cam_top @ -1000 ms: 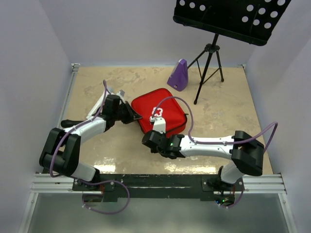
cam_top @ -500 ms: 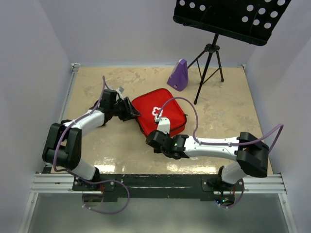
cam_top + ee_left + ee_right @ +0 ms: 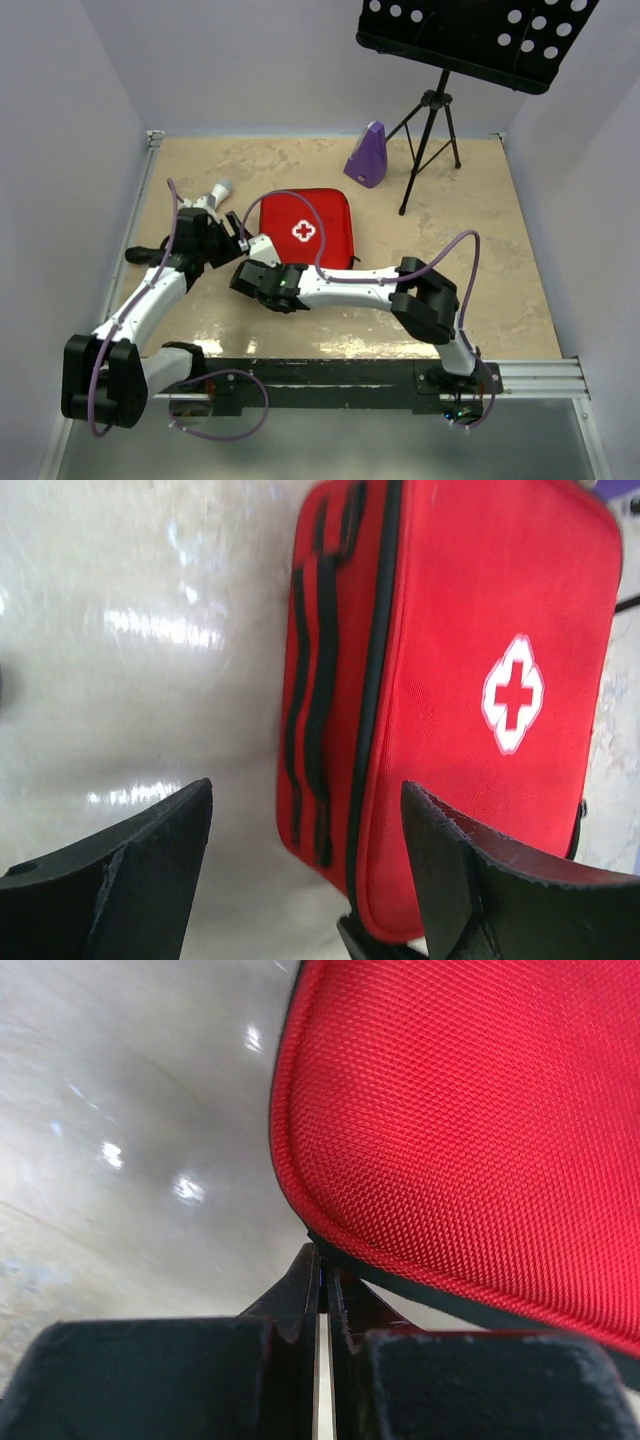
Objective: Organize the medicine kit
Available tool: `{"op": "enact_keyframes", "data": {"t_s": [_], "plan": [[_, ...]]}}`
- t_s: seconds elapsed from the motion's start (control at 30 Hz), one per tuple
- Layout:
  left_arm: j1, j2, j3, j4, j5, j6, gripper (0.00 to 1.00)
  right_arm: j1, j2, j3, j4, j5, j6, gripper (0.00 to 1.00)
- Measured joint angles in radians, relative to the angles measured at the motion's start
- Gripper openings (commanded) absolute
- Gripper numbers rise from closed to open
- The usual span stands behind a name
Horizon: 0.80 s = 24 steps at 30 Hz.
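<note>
Red medicine kit lies flat on the tabletop, lid closed, white cross up, a bit left of centre. It is near the purple metronome but not touching it.

Left gripper: jaws wide, nothing between them, sitting just off the kit's left side. Its wrist view looks along that side at the black carry strap. My read is that it's clear of the case and free to brace it or go for something else.

Right gripper: fingers pinched fully together, tips tucked against the kit's near-left corner, right at the black seam under the red fabric. I can't tell whether a zip pull is caught between them or whether they only touch the edge. The right arm reaches well across to the left to get there, so I'd guess the seam or zip at that corner is the target.

A small white bottle lies loose beyond the left arm, and a dark item sits by the left edge. With the case shut, those look unpacked.

Risk: a soft case on a glossy top will likely slide if the corner is pulled with nothing holding it.
</note>
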Motion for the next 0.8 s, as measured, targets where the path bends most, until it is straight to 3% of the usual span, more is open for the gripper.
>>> {"op": "enact_keyframes", "data": {"t_s": [0.27,0.33,0.53,0.8], "plan": [[-0.048,-0.023,-0.120,0.083,0.086,-0.046,0.82,0.000,0.021,0.032,0.011,-0.022,-0.042,0.00],[-0.085,0.005,-0.128,0.129,0.093,-0.057,0.78,0.000,0.011,0.015,0.026,-0.026,-0.041,0.00],[-0.117,0.076,-0.131,0.229,0.101,-0.077,0.52,0.000,-0.001,-0.009,0.046,-0.026,-0.035,0.00],[-0.120,0.196,-0.050,0.229,0.138,-0.077,0.41,-0.013,-0.116,-0.140,0.082,-0.002,0.023,0.00]]}}
